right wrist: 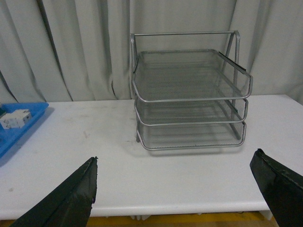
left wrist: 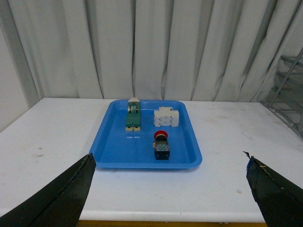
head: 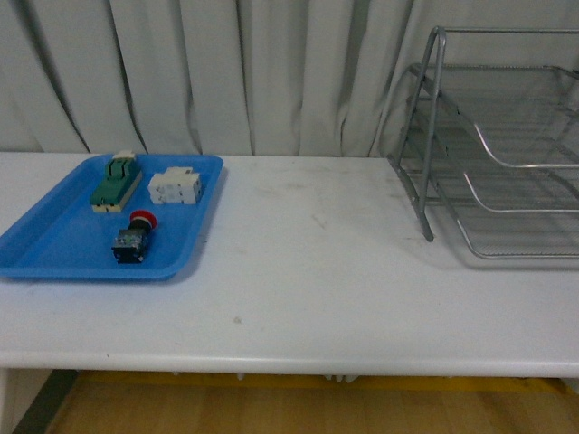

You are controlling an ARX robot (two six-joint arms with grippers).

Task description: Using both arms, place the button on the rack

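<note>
**Item: button [head: 133, 237].** It lies on its side in the blue tray [head: 54, 237], in the near part of the tray and a little right of centre. The red cap points to the far side. Nothing holds it.

**Beside it, same tray.** The green-and-cream switch block [head: 116, 183] sits far and to the left. The white block [head: 175, 187] sits far and to the right. Both are apart from the button.

**Destination: rack [head: 507, 117].** It stands at the far right of the table [head: 308, 280], well apart from the tray. All three of its mesh tiers look bare.

**Step in hand.** You are at the start, and the pick is not yet made.

**Next move, as judged.** Bring the left arm forward and down over the button, and close on its dark body rather than the round cap. The wide gap to the rack suggests passing it across to the right arm.

**Left gripper [left wrist: 169, 161].** It hangs above the near table edge, facing the tray. Its fingers [left wrist: 61, 198] are spread wide and hold nothing.

**Right gripper [right wrist: 174, 158].** It faces the rack from the near side, and it too is spread wide and empty.
</note>
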